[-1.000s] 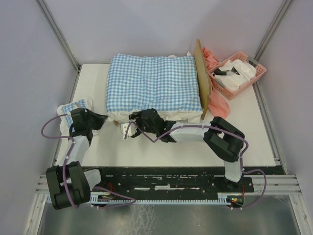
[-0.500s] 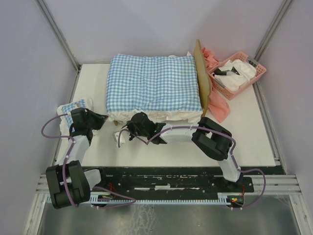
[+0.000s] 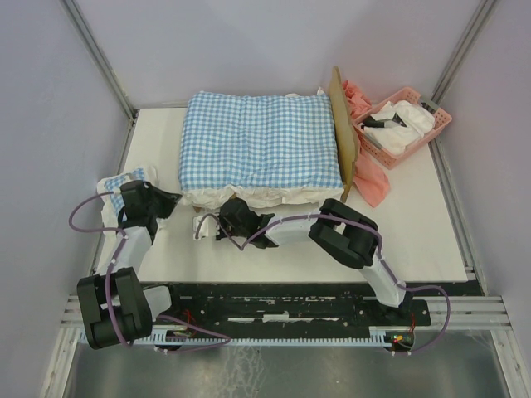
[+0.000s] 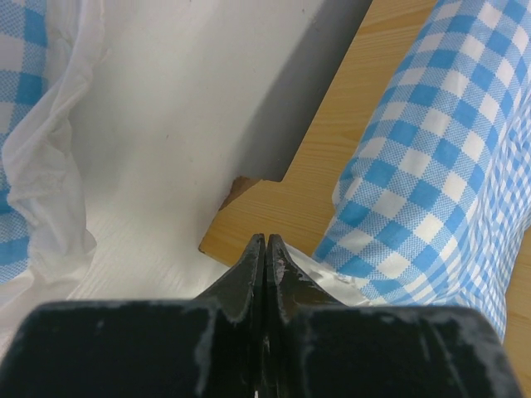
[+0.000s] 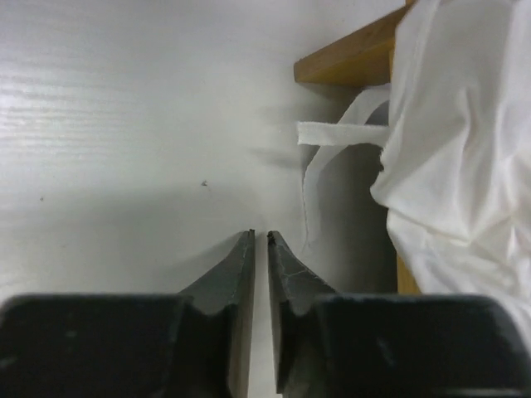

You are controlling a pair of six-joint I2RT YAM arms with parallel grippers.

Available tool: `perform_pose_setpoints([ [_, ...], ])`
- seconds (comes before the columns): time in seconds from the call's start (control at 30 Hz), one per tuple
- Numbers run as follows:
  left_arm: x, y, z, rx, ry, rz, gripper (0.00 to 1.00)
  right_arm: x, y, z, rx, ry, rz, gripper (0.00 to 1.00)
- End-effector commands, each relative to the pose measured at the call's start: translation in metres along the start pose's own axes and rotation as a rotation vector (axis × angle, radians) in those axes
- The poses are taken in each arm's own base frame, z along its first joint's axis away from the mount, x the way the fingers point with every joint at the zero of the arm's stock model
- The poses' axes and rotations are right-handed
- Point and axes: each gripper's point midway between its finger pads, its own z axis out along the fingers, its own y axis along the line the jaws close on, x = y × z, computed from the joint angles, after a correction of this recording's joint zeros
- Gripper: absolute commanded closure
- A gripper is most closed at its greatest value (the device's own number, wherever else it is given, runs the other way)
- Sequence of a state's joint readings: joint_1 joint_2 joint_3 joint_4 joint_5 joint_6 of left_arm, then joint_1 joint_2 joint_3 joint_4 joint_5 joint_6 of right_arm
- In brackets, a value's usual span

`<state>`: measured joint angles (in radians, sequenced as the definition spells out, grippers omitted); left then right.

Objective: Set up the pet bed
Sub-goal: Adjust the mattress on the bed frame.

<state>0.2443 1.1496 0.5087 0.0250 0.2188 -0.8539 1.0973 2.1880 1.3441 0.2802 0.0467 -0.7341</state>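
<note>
The pet bed (image 3: 343, 137) stands at the middle back with its wooden headboard upright on the right. A blue-and-white checked cushion (image 3: 261, 141) covers its base. My left gripper (image 3: 172, 199) is shut on the white frill at the bed's near left corner. In the left wrist view its tips (image 4: 265, 240) rest just short of the wood frame (image 4: 290, 191). My right gripper (image 3: 205, 225) lies low on the table by the bed's front left corner. Its jaws (image 5: 259, 236) are nearly together with nothing between them. A white tie strap (image 5: 340, 133) hangs just to their right.
A small checked pillow (image 3: 124, 181) with a white frill lies at the far left behind the left arm. A pink basket (image 3: 438, 124) with white items stands at the back right. A pink cloth (image 3: 373, 178) hangs beside the headboard. White frill (image 5: 456, 166) spills over the frame's front rail.
My right gripper has come down to the table by the bed's front edge, and its jaws have closed from wide to almost together. The left arm has barely moved.
</note>
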Motion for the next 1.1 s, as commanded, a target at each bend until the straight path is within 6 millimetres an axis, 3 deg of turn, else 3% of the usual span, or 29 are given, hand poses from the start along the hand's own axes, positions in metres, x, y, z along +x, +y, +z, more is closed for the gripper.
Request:
perform_pose_setpoints([
  [0.0,-0.02,0.029,0.001,-0.152,-0.089,0.053,0.97,-0.02,-0.021,-0.007,0.082,-0.072,0.201,0.74],
  [0.1,-0.024,0.028,-0.001,-0.159,-0.103,0.055,0.94,-0.028,-0.025,-0.036,0.082,-0.106,0.274,0.57],
  [0.2,-0.028,0.025,-0.005,-0.162,-0.115,0.049,0.81,-0.027,-0.029,-0.078,0.072,-0.134,0.321,0.44],
  [0.3,-0.04,0.018,-0.016,-0.176,-0.155,0.049,0.65,-0.021,-0.035,-0.109,0.087,-0.158,0.309,0.36],
  [0.37,-0.05,0.007,-0.027,-0.153,-0.198,0.061,0.58,-0.017,-0.041,-0.118,0.104,-0.167,0.292,0.35],
  [0.47,-0.061,-0.018,-0.046,-0.064,-0.255,0.086,0.53,-0.011,-0.06,-0.121,0.171,-0.137,0.271,0.34],
  [0.57,-0.058,-0.049,-0.057,0.051,-0.247,0.151,0.53,-0.004,-0.077,-0.115,0.234,-0.101,0.258,0.34],
  [0.63,-0.041,-0.069,-0.06,0.112,-0.209,0.228,0.52,0.0,-0.084,-0.108,0.26,-0.089,0.258,0.33],
  [0.77,-0.007,-0.088,-0.061,0.168,-0.13,0.298,0.51,0.012,-0.096,-0.091,0.308,-0.059,0.257,0.35],
  [0.87,0.019,-0.096,-0.062,0.206,-0.077,0.314,0.51,0.015,-0.091,-0.08,0.291,-0.054,0.251,0.42],
  [0.9,0.026,-0.097,-0.062,0.212,-0.064,0.311,0.51,0.018,-0.088,-0.078,0.288,-0.054,0.253,0.51],
  [1.0,0.052,-0.096,-0.06,0.256,-0.004,0.289,0.51,0.025,-0.084,-0.074,0.307,-0.065,0.261,0.91],
  [1.07,0.069,-0.094,-0.058,0.272,0.039,0.255,0.51,0.032,-0.079,-0.071,0.308,-0.066,0.264,0.98],
])
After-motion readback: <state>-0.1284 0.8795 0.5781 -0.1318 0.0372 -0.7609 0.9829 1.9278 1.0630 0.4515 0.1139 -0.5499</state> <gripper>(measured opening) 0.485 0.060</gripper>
